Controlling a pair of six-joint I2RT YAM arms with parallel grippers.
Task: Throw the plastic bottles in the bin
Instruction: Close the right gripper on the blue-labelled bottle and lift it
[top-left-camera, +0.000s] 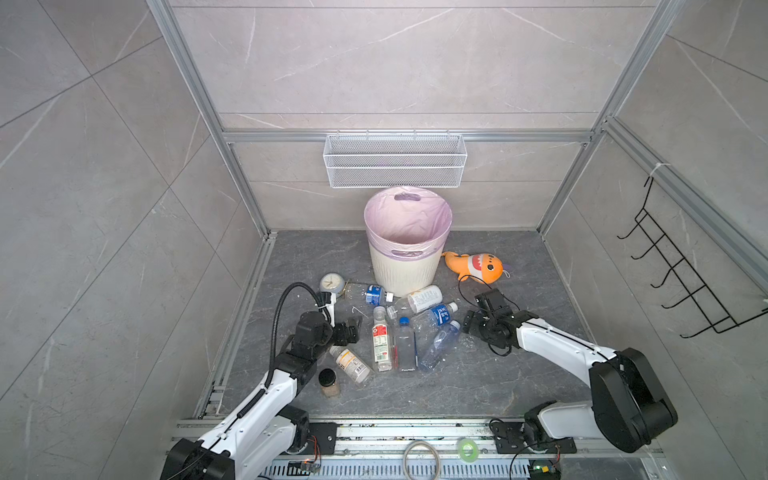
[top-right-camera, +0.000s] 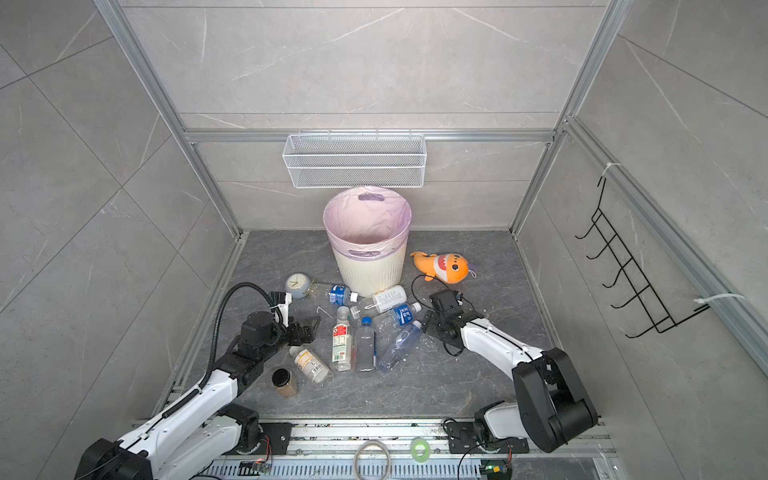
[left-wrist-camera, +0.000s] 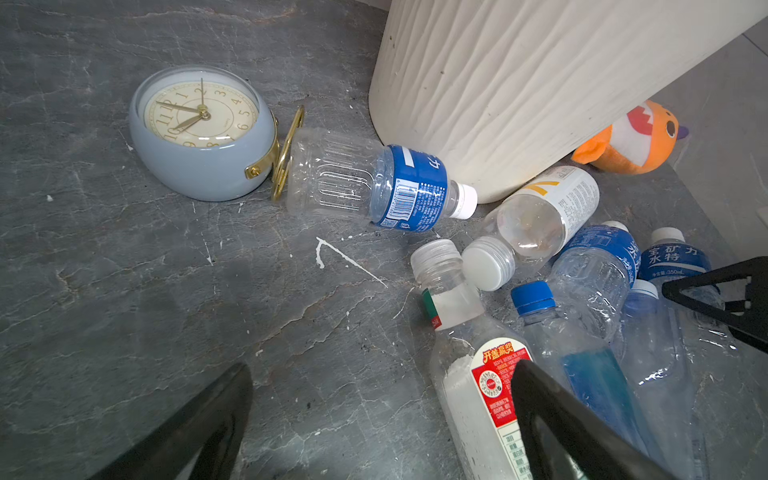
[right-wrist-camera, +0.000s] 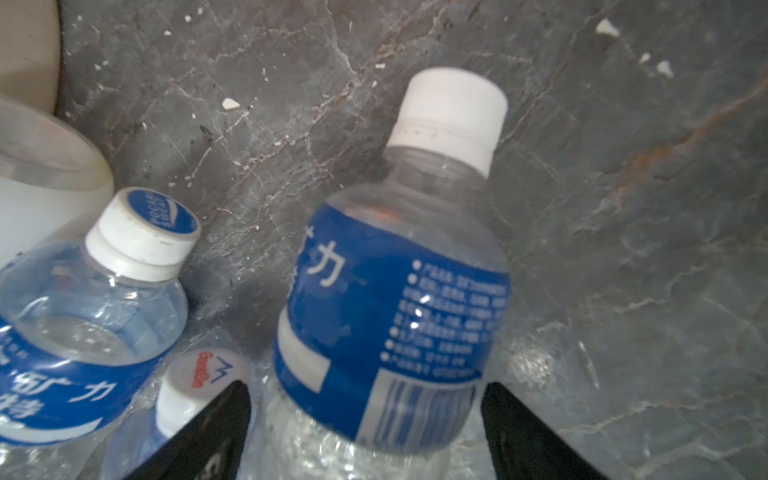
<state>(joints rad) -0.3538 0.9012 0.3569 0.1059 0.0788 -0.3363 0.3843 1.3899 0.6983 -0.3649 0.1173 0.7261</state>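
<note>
Several plastic bottles lie on the grey floor in front of the cream bin (top-left-camera: 405, 270), among them a red-labelled one (top-left-camera: 381, 345) and a blue-labelled one (top-left-camera: 374, 294) by the clock. In the right wrist view, my right gripper (right-wrist-camera: 365, 390) has a finger on each side of a blue-labelled, white-capped bottle (right-wrist-camera: 395, 299), open around its crumpled clear body. In both top views this gripper (top-left-camera: 468, 323) hides that bottle. My left gripper (left-wrist-camera: 382, 370) is open over bare floor beside the red-labelled bottle (left-wrist-camera: 482, 395), holding nothing.
A pale-blue clock (top-left-camera: 331, 283) sits left of the bin and an orange shark plush (top-left-camera: 476, 266) right of it. A black-lidded jar of tan powder (top-left-camera: 328, 382) stands by my left arm. A white wire basket (top-left-camera: 395, 162) hangs on the back wall.
</note>
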